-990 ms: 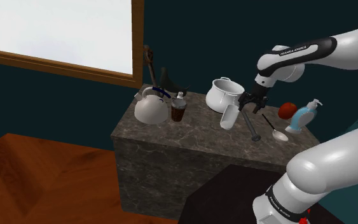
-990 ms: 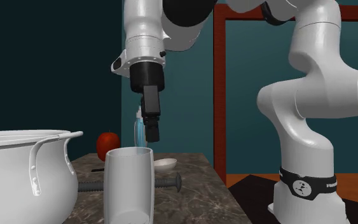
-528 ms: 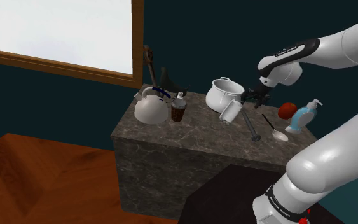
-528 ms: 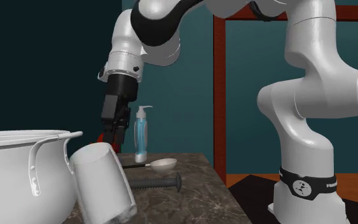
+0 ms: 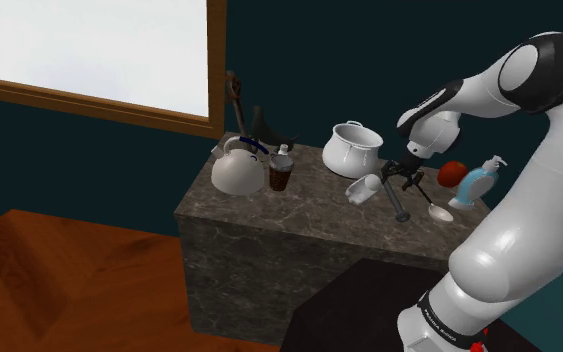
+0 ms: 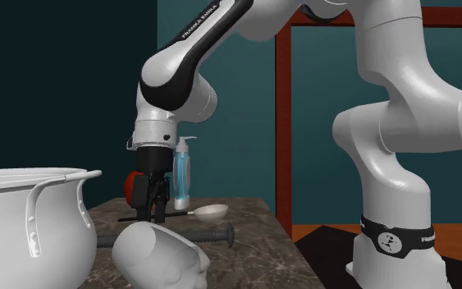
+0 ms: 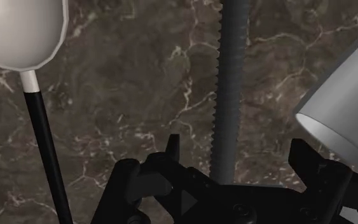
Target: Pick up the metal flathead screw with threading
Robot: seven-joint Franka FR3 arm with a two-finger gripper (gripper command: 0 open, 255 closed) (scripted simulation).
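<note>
The screw [image 5: 401, 203] is a dark grey threaded shaft with a flat head, lying on the marble counter [image 5: 289, 205]. In the second exterior view the screw [image 6: 211, 236] lies behind a toppled white cup [image 6: 159, 256]. My gripper [image 5: 406, 181] hangs low over the shaft's far end, just above the counter [image 6: 253, 246]; the gripper [image 6: 151, 215] points straight down. In the wrist view the gripper [image 7: 234, 149] is open. The threaded screw [image 7: 228, 83] runs between the fingers, and neither finger touches it.
The white cup [image 5: 364, 188] lies on its side by the gripper, beside a white pot [image 5: 352, 148]. A spoon [image 5: 434, 205], red apple [image 5: 452, 173] and blue soap bottle [image 5: 481, 180] sit past the screw. A kettle [image 5: 237, 167] and small bottle [image 5: 280, 170] stand at the shoulder view's left.
The gripper has come down from above the cup to just over the counter at the screw. The white cup, upright a second ago, has tipped and now lies on its side.
</note>
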